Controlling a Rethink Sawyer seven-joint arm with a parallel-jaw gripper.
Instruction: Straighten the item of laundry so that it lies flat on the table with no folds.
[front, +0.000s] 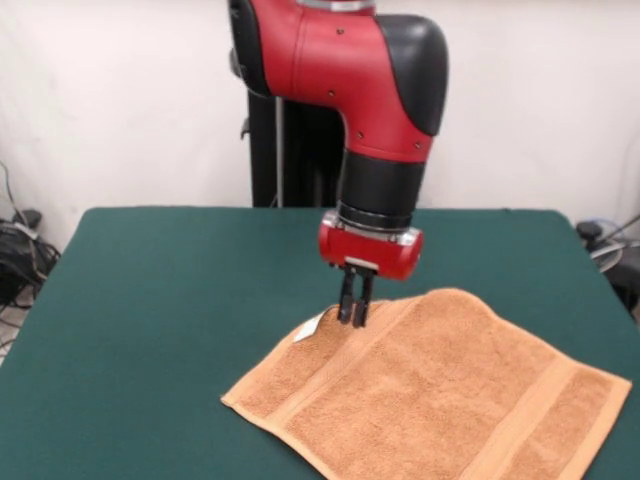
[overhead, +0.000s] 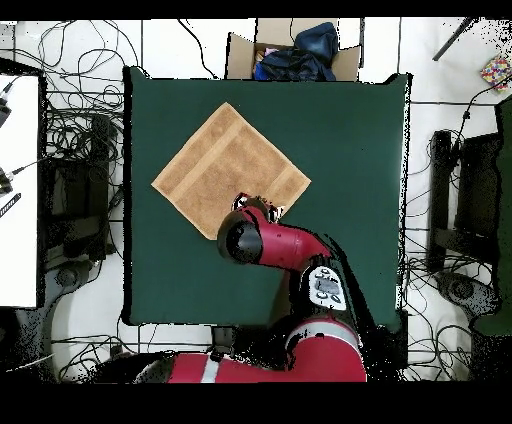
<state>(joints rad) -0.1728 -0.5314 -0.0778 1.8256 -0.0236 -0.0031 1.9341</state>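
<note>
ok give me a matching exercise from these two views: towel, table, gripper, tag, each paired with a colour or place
Things:
1. towel
2. table
3. gripper
4. tag

Descriptions:
A. small and white, at the towel's edge beside the gripper
B. dark green
C. orange-tan, spread out with band stripes
D. black fingers pointing down at the towel's edge

Pairs: 1-C, 2-B, 3-D, 4-A

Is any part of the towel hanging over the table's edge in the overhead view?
No. The towel lies wholly on the green table, with bare felt around it.
</note>
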